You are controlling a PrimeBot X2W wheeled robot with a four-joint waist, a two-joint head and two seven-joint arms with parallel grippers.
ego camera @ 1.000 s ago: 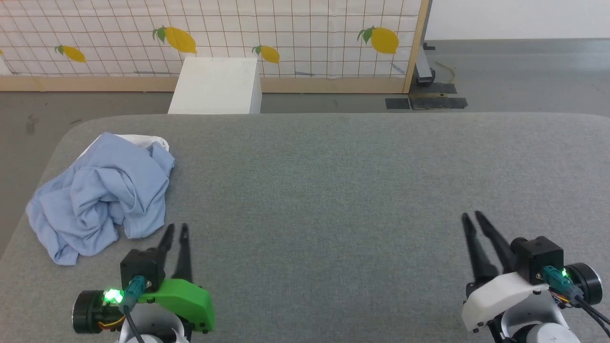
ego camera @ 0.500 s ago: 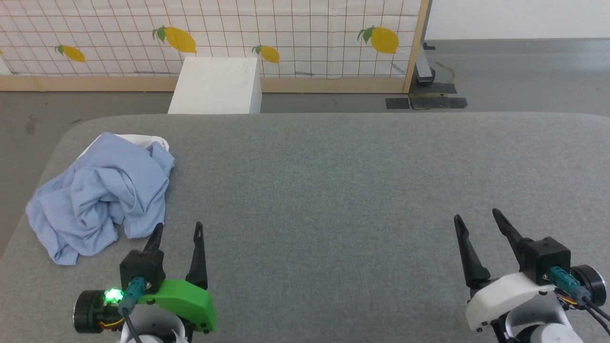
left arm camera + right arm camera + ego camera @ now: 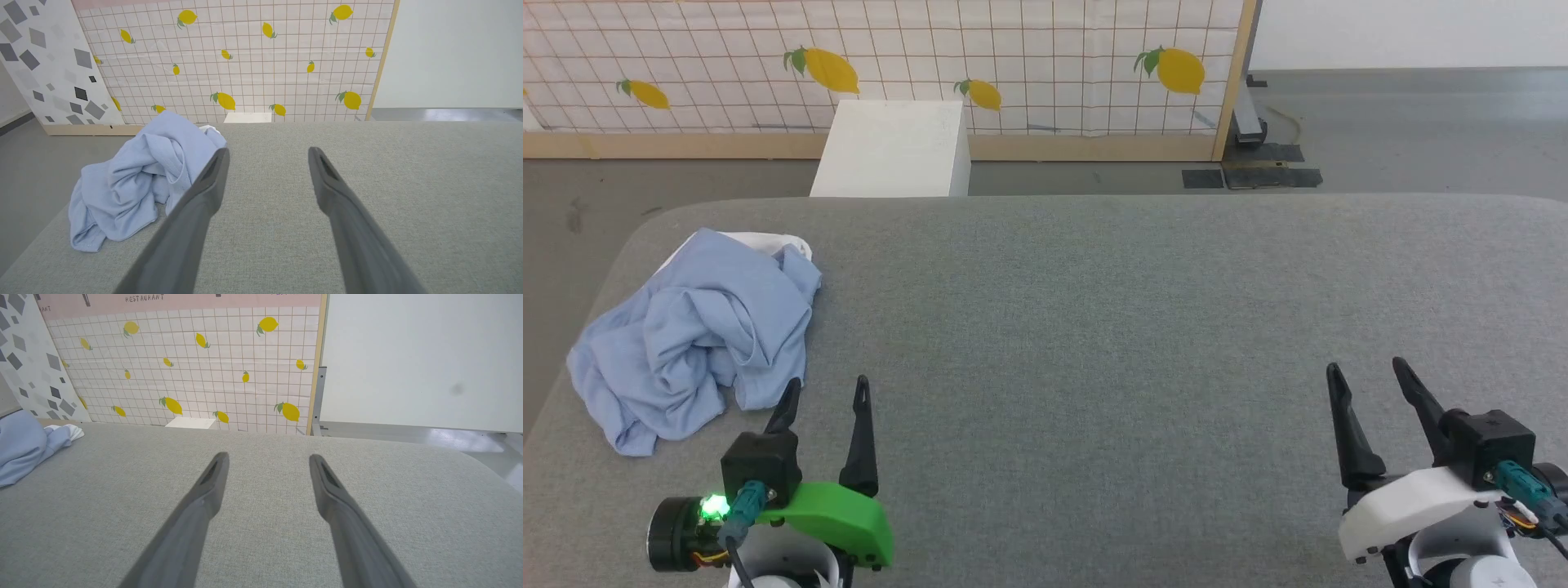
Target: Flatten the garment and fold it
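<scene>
A crumpled light blue short-sleeved polo shirt of soft knit fabric (image 3: 694,327) is heaped on a wide grey fabric-covered surface (image 3: 1094,327), with a scrap of white cloth showing at the heap's far edge. The shirt lies just ahead of the left claw (image 3: 826,382) and to its left. The tip of that claw's outer dark finger is seen right at the nearest hem, though the claw is held well above the table and the cloth is not touched. From the right claw (image 3: 1365,365) the shirt is well apart, far off to its left. The long fingers of both claws were almost pressed together a second ago. They are now spread wide, and nothing is held in either. In the left wrist view the shirt is seen beside and beyond the left finger, with bare grey fabric between the two fingers. Beyond both claws, past the surface's far edge, a white box (image 3: 894,147) and a tiled screen printed with yellow lemons (image 3: 1013,57) are seen. The shirt itself has not been moved. The opening is judged to be preparation for a first grasp. Flattening has not begun, and the left claw is better placed to be brought onto the heap.
</scene>
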